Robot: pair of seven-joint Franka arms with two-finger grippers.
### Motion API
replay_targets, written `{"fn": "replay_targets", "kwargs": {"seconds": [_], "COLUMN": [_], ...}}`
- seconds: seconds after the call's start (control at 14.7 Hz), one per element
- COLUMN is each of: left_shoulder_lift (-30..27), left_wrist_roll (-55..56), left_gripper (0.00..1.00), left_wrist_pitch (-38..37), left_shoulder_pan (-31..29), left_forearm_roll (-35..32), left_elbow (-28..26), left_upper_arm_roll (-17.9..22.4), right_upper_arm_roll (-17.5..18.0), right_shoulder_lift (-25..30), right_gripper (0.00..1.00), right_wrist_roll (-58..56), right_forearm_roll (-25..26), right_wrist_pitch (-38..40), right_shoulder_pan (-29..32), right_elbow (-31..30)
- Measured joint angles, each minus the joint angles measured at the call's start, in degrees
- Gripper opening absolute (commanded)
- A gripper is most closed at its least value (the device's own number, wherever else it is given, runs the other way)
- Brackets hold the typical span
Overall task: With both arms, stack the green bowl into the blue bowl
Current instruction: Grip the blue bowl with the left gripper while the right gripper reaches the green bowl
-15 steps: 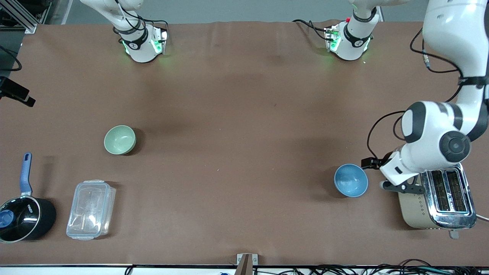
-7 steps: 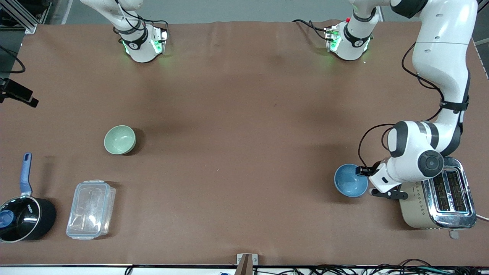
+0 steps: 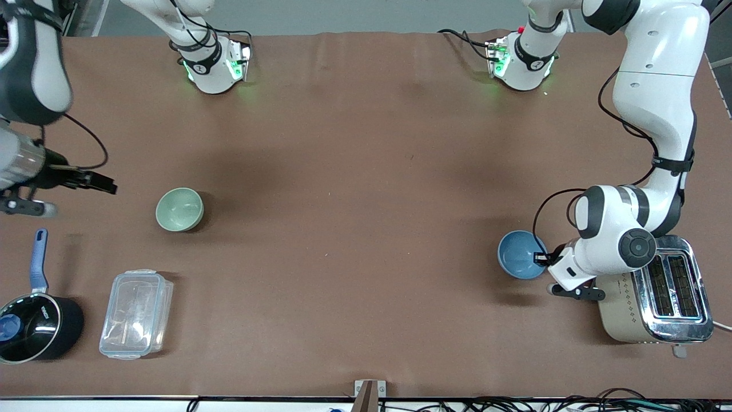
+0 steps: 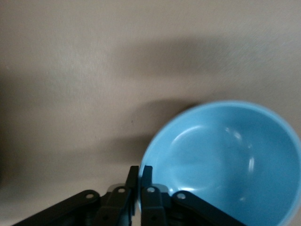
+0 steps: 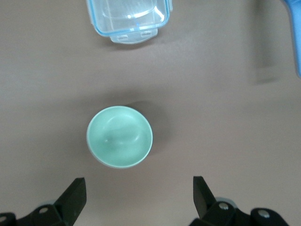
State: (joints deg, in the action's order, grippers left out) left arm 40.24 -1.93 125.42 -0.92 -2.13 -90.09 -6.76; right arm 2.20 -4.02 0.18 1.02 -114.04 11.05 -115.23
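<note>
Brown desk. Toaster at left arm's end, saucepan and clear container at right arm's end. Blue bowl just beside toaster, rim clamped by left pincer, fingers together on it. Green bowl upright, farther from camera than container. Right pincer jaws apart, near green bowl, not touching.

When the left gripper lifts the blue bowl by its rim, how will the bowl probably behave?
The blue bowl looks rigid, so the rim should keep its shape under the left gripper, which is shut on it. The hold is at one edge only, so the bowl may tilt or swing. Its surface looks smooth with glossy highlights, so it could slip a little.
</note>
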Motion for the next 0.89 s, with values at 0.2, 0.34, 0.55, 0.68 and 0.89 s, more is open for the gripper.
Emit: {"fn": "replay_targets", "kwargs": {"seconds": [0.2,0.34,0.55,0.68,0.89], "left_shoulder_lift": [-1.6,-3.1,-4.2,-4.1,-2.7], "left_wrist_roll": [1.0,6.0,18.8,26.7,36.4], "left_gripper": [0.00,0.00,0.00,0.00,0.00], "left_wrist_pitch": [-0.5,-2.4,-3.2,-3.2,-3.0], "left_shoulder_pan": [1.5,4.4,10.1,14.7,21.8], "left_forearm_roll": [0.0,0.0,0.0,0.0,0.0], "left_elbow": [1.9,2.1,2.1,2.0,1.8], "left_upper_arm_roll": [-1.6,-4.0,-8.3,-9.5,-9.7], "right_upper_arm_roll": [0.0,0.1,0.3,0.2,0.2], "right_shoulder_lift": [-1.9,-5.0,-8.9,-11.2,-12.6], "right_gripper": [1.00,1.00,1.00,0.96,0.72], "right_wrist_roll": [-0.5,-0.5,-0.5,-0.5,-0.6], "right_forearm_roll": [0.1,0.1,0.1,0.1,0.1], "right_wrist_pitch": [-18.8,-27.9,-38.3,-42.9,-45.3], "right_shoulder_pan": [0.6,0.6,0.6,0.6,0.6], "right_elbow": [-13.5,-18.1,-21.8,-23.1,-23.6]}}
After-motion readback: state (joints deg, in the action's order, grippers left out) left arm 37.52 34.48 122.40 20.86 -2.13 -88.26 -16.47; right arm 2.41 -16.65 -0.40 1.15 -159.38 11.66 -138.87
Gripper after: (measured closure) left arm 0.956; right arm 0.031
